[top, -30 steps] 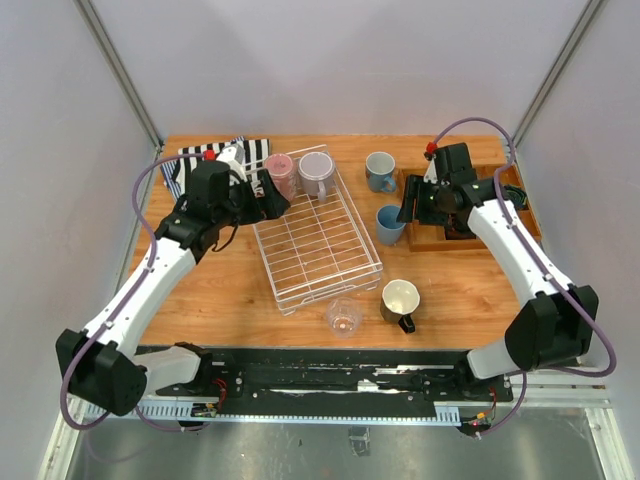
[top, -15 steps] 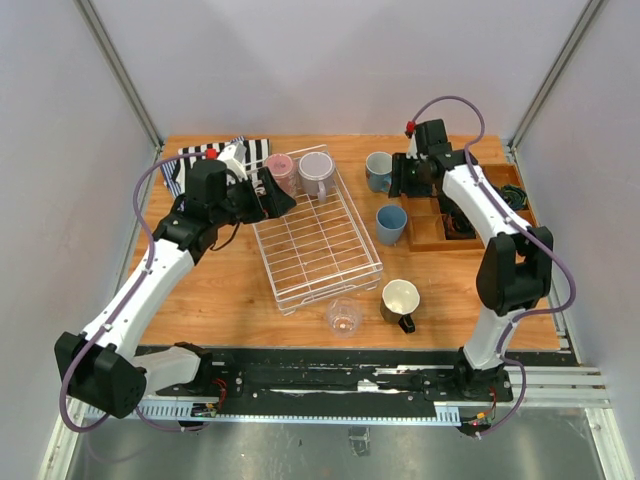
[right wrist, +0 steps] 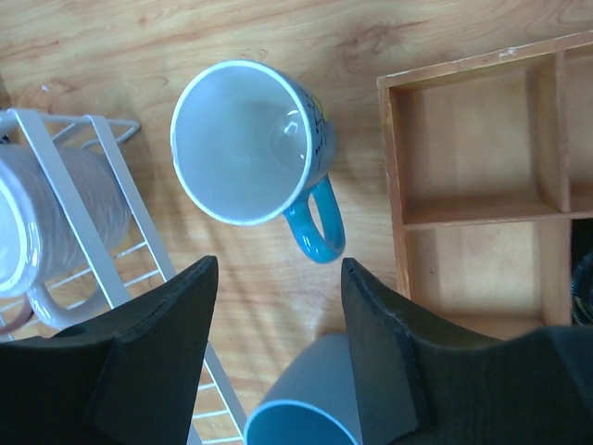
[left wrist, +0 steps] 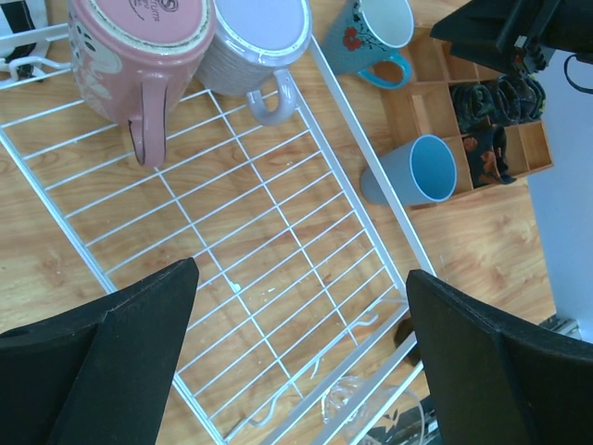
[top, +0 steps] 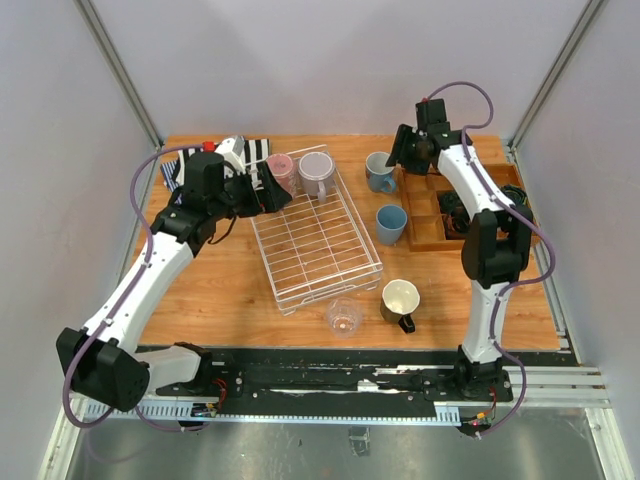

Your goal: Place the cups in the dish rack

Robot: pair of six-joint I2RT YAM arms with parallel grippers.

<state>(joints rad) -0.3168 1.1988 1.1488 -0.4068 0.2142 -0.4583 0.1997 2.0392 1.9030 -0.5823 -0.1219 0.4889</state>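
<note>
Pink mug (left wrist: 130,46) print illegible, left fingers (left wrist: 102,362) spread, right fingers (right wrist: 148,352) parted over blue-grey mug (right wrist: 246,139)

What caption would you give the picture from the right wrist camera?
Right gripper, jaws open, hovers over the blue-grey mug standing between the dish rack and wooden tray.

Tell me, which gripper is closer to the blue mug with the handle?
Right. The right gripper hovers just above the blue mug; the left gripper is across the dish rack, beside the pink mug.
</note>
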